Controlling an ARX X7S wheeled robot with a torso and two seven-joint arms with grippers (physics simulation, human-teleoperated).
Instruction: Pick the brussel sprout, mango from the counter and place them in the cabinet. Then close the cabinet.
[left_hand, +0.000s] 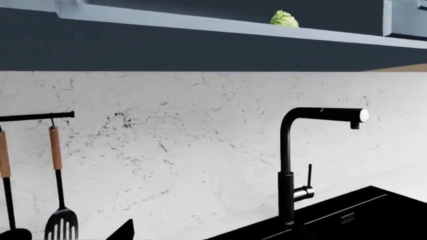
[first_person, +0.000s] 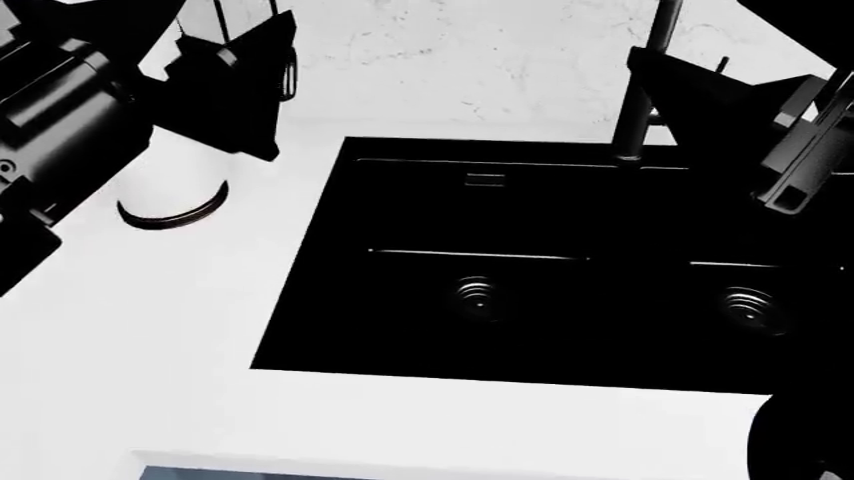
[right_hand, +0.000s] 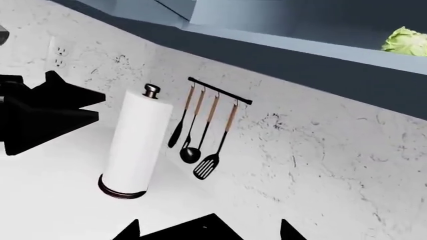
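Two black arms rise over the white counter (first_person: 174, 340), flanking the large black double-basin sink (first_person: 534, 270) set into it. Seen from the head camera, the left arm reaches up past the sink's left edge, its gripper (first_person: 234, 75) a dark wedge-shaped mass held high against the marbled wall (first_person: 467, 50); whether its jaws stand apart or together cannot be told. The right arm comes in over the sink's far right corner, its gripper (first_person: 727, 100) tilted and raised beside the black faucet (first_person: 638, 90), and its jaw state is likewise unreadable. Neither is seen carrying anything. Above the sink, in the left wrist view, the cabinet (left_hand: 200, 20) hangs open with the brussel sprout (left_hand: 284, 19) sitting on its shelf edge. Left of the sink, in the right wrist view, stand a paper towel roll (right_hand: 133, 145) and a rail of hanging utensils (right_hand: 203, 130) on the wall. No mango shows in any view.
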